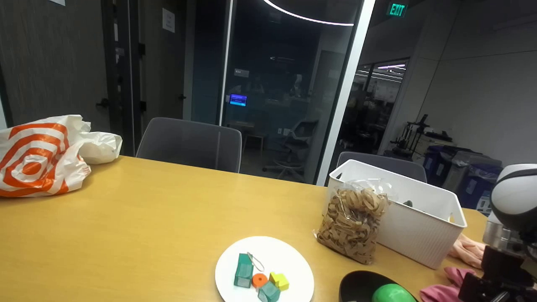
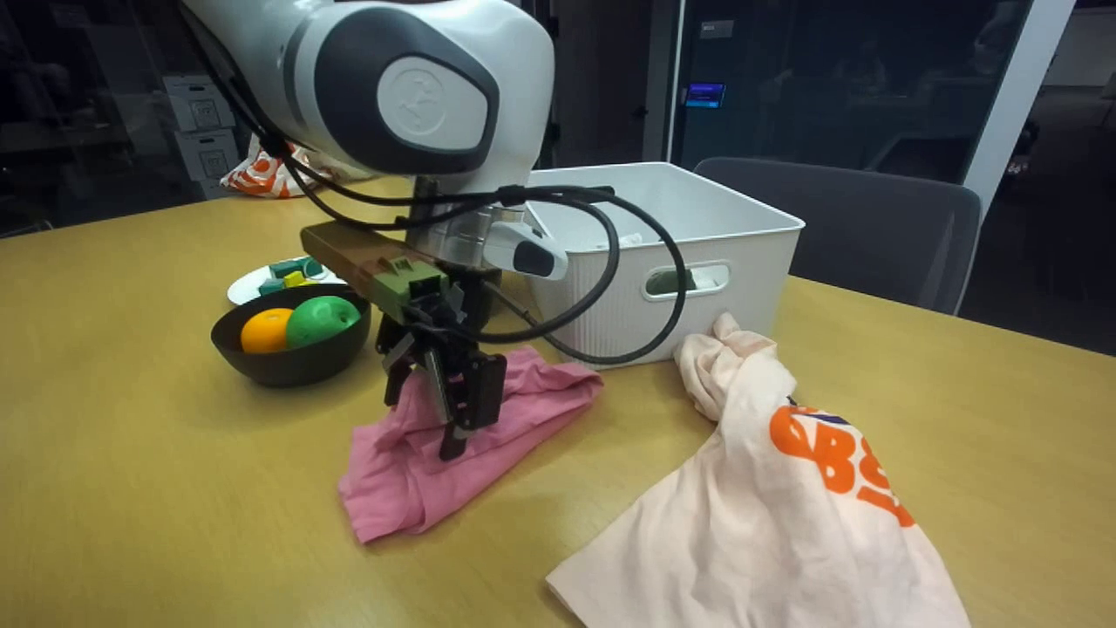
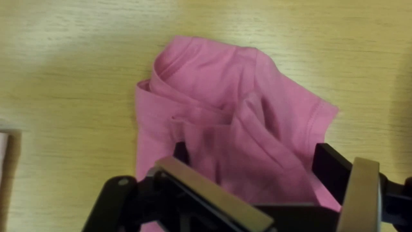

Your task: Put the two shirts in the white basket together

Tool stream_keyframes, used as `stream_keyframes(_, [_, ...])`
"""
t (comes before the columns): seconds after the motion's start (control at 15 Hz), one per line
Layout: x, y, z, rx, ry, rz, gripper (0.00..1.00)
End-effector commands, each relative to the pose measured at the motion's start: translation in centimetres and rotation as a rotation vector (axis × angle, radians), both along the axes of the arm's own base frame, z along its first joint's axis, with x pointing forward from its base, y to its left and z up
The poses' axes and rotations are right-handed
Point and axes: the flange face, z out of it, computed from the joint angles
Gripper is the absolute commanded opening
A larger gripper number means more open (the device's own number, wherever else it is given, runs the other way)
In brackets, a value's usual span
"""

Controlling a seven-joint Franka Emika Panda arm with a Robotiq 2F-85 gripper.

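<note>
Gripper (image 3: 256, 162) spread wide, holding nothing, pink shirt (image 3: 238, 125) beneath it; pale shirt (image 2: 741, 523) and basket (image 1: 411, 233) off to its side. Neither shirt is in; both remain to load.

Table (image 1: 168, 226) holding pink shirt (image 3: 238, 138), pale shirt (image 2: 758, 515), basket (image 1: 419, 235), bowl (image 2: 296, 371), plate (image 1: 289, 260), clear bag (image 1: 352, 226), printed bag (image 1: 42, 159)

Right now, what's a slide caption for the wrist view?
Open end effector over a rumpled pink shirt on a wooden table.

In front of the white basket (image 2: 754, 266), the gripper (image 2: 425, 423), jaws apart, stands over the pink shirt (image 2: 488, 449); the paler shirt (image 2: 750, 515) lies just beside the basket.
</note>
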Motion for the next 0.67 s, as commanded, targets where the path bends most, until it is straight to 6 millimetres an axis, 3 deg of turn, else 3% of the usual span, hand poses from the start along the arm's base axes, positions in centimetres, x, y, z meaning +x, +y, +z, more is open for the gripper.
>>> stream_keyframes(0.0, [0.19, 1.49, -2.11, -0.037, -0.092, 0.009, 1.0])
stream_keyframes(0.2, [0.41, 1.8, -3.06, -0.058, -0.14, -0.004, 1.0])
stream_keyframes(0.27, [0.54, 1.83, -3.08, -0.062, -0.145, -0.014, 0.75])
stream_keyframes(0.4, [0.71, 1.72, -2.88, -0.069, -0.154, -0.034, 0.68])
stream_keyframes(0.6, [0.97, 1.29, -2.34, -0.081, -0.151, -0.063, 0.43])
